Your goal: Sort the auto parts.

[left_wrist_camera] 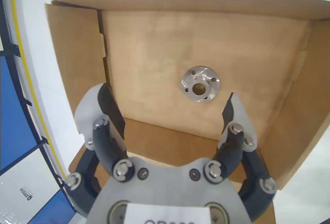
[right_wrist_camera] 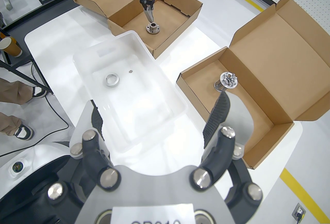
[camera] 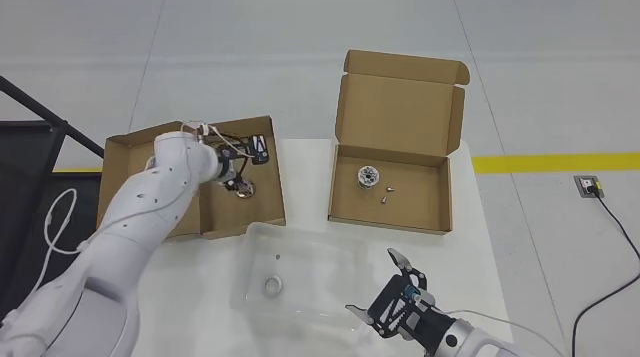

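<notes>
A silver flange (left_wrist_camera: 200,86) with a centre bore lies on the floor of the left cardboard box (left_wrist_camera: 154,41). My left gripper (left_wrist_camera: 167,91) hangs open well above it, fingers on either side. The top view shows this gripper (camera: 238,177) above the left box (camera: 262,209) over the flange (camera: 244,189). The right cardboard box (camera: 420,197) holds a gear-like part (camera: 369,176) and two small bolts (camera: 387,194). A metal ring (right_wrist_camera: 112,79) rests in the clear tray (right_wrist_camera: 161,69). My right gripper (right_wrist_camera: 158,103) is open and empty, above the tray's near end.
The clear tray (camera: 320,267) sits between the two boxes, near the table's front. The right box's lid (right_wrist_camera: 291,36) stands open behind it. A paper cup (right_wrist_camera: 9,45) stands on a rack beside the table. A tiny dark speck (right_wrist_camera: 130,71) lies in the tray.
</notes>
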